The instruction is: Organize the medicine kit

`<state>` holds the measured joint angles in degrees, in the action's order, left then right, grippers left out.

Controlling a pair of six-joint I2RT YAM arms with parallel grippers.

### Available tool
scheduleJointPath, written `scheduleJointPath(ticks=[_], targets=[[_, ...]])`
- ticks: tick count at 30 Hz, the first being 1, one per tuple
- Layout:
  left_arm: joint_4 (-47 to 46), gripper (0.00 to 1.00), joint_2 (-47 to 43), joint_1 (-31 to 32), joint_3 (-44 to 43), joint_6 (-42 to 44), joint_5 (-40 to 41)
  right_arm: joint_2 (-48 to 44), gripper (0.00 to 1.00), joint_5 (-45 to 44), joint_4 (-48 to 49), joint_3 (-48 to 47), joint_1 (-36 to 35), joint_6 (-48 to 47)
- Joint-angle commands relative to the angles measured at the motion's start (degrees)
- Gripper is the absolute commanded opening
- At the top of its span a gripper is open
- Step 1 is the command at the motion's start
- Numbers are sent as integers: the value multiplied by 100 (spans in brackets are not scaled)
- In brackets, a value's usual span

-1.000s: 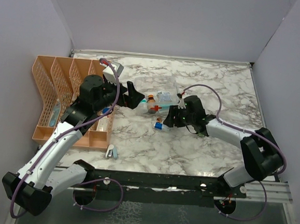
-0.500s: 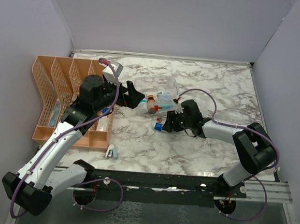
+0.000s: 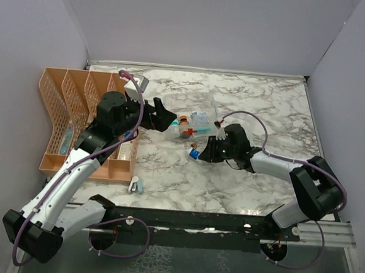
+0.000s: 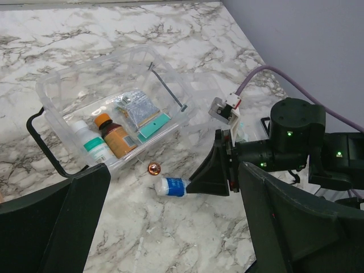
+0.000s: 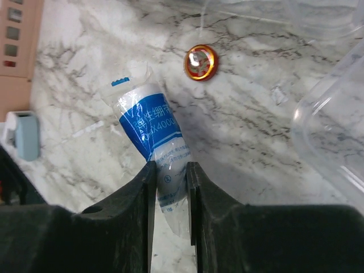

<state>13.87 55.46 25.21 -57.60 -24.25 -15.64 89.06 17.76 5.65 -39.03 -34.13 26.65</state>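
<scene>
The medicine kit (image 3: 204, 120) is a clear box with a black handle, standing open mid-table; its wall (image 4: 62, 94) encloses a white bottle (image 4: 94, 146), a brown bottle (image 4: 115, 138), a foil pack and a teal card. In front of it a blue-and-white wrapped packet (image 3: 194, 154) (image 4: 170, 186) (image 5: 149, 128) lies on the marble. My right gripper (image 3: 204, 153) (image 5: 169, 170) is shut on the packet's clear tail end, low at the table. My left gripper (image 3: 165, 117) (image 4: 173, 166) hangs open above the kit and packet, holding nothing.
A small copper-coloured round tin (image 4: 153, 168) (image 5: 201, 62) lies between packet and kit. The orange lattice organizer (image 3: 76, 119) stands at the left. A small pale-blue item (image 3: 135, 185) (image 5: 25, 133) lies near the front edge. Clear plastic of the kit (image 5: 335, 131) is close on the right.
My right gripper slid in around the packet's end and its jaws closed on it. The left arm stayed where it was, open.
</scene>
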Motion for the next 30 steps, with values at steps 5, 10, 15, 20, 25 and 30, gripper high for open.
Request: scheduleJointPath(ticks=[5, 10, 15, 20, 25, 30], targets=[[-473, 99, -134, 1, 463, -823, -70, -968, 21, 1141, 748, 304, -31, 1247], [-878, 95, -264, 6, 762, -1475, -124, -1405, 23, 1445, 1166, 128, -32, 1881], [-1903, 91, -386, 1, 1139, -2224, -356, -1503, 26, 1204, 1663, -302, -28, 2646], [-2282, 91, -186, 2, 1210, -2666, -496, -1263, 27, 888, 2056, -736, -29, 3290], [-2421, 83, 172, 6, 1024, -2974, -699, -966, 27, 1061, 2308, -1002, -32, 3892], [-2613, 68, 375, 2, 968, -3275, -578, -750, 27, 1247, 2734, -1015, -31, 4309]])
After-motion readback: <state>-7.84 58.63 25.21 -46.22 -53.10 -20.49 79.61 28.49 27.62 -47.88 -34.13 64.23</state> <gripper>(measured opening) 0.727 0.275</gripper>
